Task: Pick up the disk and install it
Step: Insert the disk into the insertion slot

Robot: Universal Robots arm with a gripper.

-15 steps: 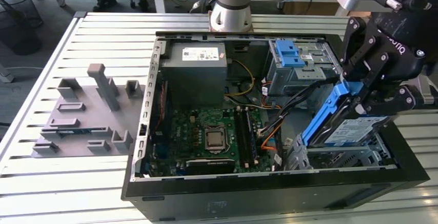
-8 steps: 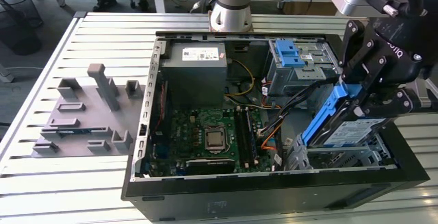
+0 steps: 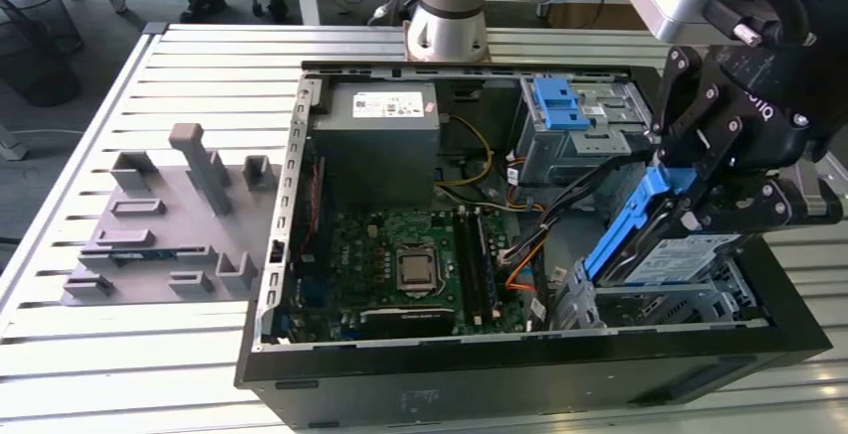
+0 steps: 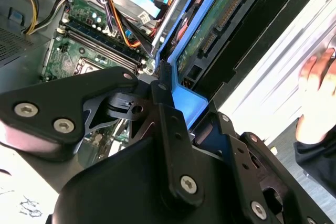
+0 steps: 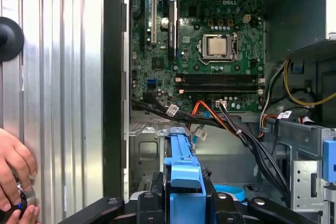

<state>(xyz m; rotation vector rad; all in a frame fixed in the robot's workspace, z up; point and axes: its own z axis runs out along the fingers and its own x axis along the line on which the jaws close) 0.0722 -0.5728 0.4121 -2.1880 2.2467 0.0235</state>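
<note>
The disk (image 3: 673, 257), silver with a white-and-blue label and a bright blue bracket, hangs tilted over the metal drive bay (image 3: 689, 305) at the front corner of the open computer case, on the exterior view's right. My gripper (image 3: 692, 217) is shut on its blue bracket from above. In the first wrist view the bracket (image 5: 182, 174) runs between the black fingers (image 5: 149, 203). In the second wrist view the disk's green circuit board (image 4: 220, 19) faces the camera, with the blue bracket (image 4: 188, 102) clamped by the gripper (image 4: 173, 95).
Black and orange cables (image 3: 557, 206) cross the case beside the bay. The motherboard (image 3: 411, 265), grey power supply (image 3: 375, 121) and blue-latched drive cage (image 3: 570, 106) fill the case. A grey fixture (image 3: 173, 216) sits on the slatted table. A person's hand (image 5: 13, 174) rests beside the case.
</note>
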